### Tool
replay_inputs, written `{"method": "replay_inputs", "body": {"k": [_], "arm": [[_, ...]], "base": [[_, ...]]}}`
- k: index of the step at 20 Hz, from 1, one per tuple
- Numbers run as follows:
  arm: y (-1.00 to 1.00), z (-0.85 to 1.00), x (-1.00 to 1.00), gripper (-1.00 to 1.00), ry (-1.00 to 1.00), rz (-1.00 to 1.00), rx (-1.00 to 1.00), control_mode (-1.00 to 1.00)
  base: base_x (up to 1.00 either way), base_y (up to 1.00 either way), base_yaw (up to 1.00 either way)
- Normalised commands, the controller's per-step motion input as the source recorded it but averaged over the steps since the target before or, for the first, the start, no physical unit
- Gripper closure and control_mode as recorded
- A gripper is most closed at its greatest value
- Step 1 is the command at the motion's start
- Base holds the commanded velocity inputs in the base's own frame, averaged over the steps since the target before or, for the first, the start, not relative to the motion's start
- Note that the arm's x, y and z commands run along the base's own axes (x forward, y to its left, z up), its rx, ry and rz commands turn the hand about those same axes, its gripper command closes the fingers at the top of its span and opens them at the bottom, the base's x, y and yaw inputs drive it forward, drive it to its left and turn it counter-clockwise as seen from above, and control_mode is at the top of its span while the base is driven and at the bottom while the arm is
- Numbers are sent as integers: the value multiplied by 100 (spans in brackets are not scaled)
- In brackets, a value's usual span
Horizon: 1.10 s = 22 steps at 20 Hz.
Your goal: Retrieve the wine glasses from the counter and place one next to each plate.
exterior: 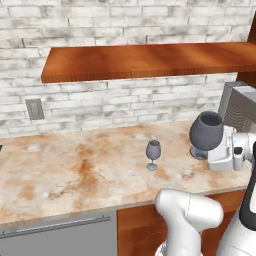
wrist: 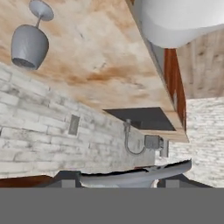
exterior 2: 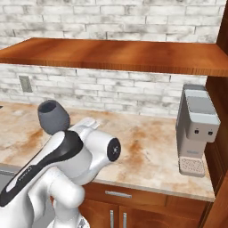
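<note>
The jaws grip the wide glass (exterior: pixel 206 132) by its bowl; the slim glass (exterior: pixel 153 154) stands mid-bench (exterior: pixel 75 170).

— Where am I looking from on the left base view?

— From behind the arm, down over the counter (exterior: pixel 75 170) toward the brick wall (exterior: pixel 125 20). The right base view faces the same wall and shelf (exterior 2: pixel 116 55) from the other side, taking in the coffee machine (exterior 2: pixel 196 129) at far right.

— And the hand view?

— Rolled upside down, close over the counter, looking left along it toward the slimmer wine glass (wrist: pixel 29 41) and the sink.
</note>
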Motion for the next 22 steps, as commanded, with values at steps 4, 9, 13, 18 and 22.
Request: {"method": "replay_inputs", "body": {"k": [4, 9, 13, 18, 22], "arm": [[0, 0, 0, 100, 0, 0, 0, 100], [0, 0, 0, 100, 0, 0, 0, 100], [0, 0, 0, 100, 0, 0, 0, 100], [0, 0, 0, 100, 0, 0, 0, 100], [0, 0, 0, 100, 0, 0, 0, 100]], "base": [[-80, 31, 0], [-96, 78, 2], [-68, 100, 32], [-2, 17, 98], [0, 0, 100]]}}
